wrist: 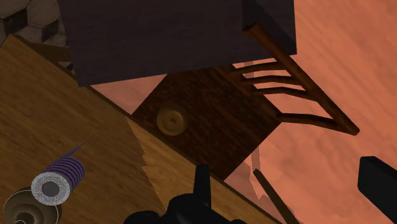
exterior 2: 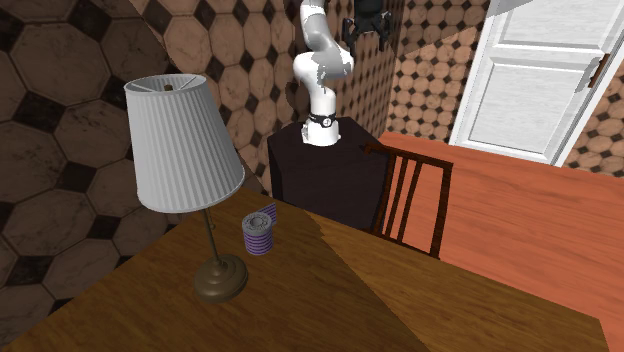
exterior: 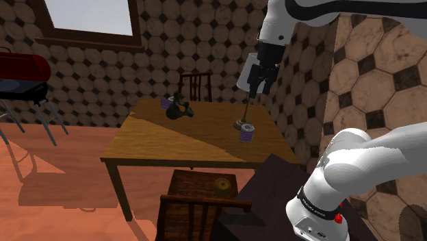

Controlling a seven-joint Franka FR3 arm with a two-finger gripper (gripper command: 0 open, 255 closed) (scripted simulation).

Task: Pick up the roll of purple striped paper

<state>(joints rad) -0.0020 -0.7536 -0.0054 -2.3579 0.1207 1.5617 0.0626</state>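
Observation:
The purple striped paper roll (exterior: 246, 134) stands on end on the wooden table (exterior: 171, 144), close to the edge nearest the stand. It stands near the base of a lamp (exterior: 242, 124). In the second exterior view the roll (exterior 2: 258, 236) sits just behind the lamp's base (exterior 2: 221, 277), with a loose end of paper sticking up. My gripper (exterior: 259, 86) hangs open well above the roll, by the lamp's top. In the wrist view the fingers (wrist: 202, 183) stand far apart around my gripper (wrist: 290, 189), and the roll (wrist: 57, 181) lies far off to the side of them.
The lamp's white shade (exterior 2: 180, 143) rises high over the roll. A dark object (exterior: 180, 109) and a small purple thing (exterior: 165, 103) sit at the table's far side. A wooden chair (exterior: 198, 195) with a round object (wrist: 172, 119) on its seat stands by the table's near edge.

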